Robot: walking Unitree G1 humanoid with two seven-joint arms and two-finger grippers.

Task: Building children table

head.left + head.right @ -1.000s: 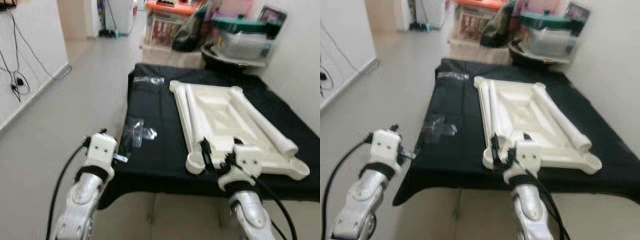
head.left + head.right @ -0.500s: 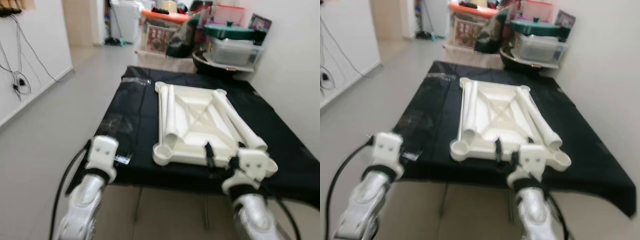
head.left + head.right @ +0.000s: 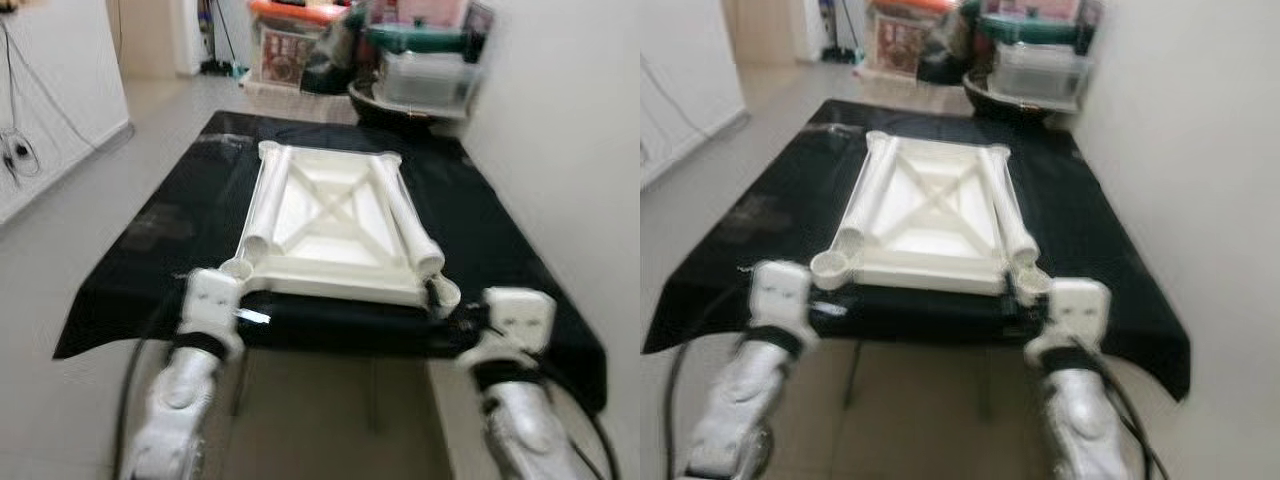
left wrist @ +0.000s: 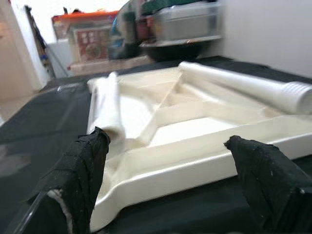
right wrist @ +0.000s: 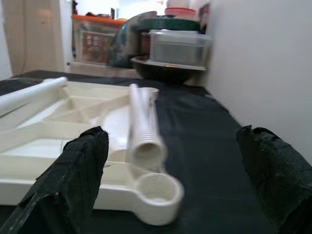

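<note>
White plastic table frame (image 3: 330,225), stiff and probably light, on the black tabletop (image 3: 490,240); both claws, left (image 4: 165,180) and right (image 5: 170,180), spread wide; grip near corner sockets.

Home room: tiled floor (image 3: 120,190), stacked storage boxes (image 3: 420,70), cooking pot (image 3: 400,105).
</note>
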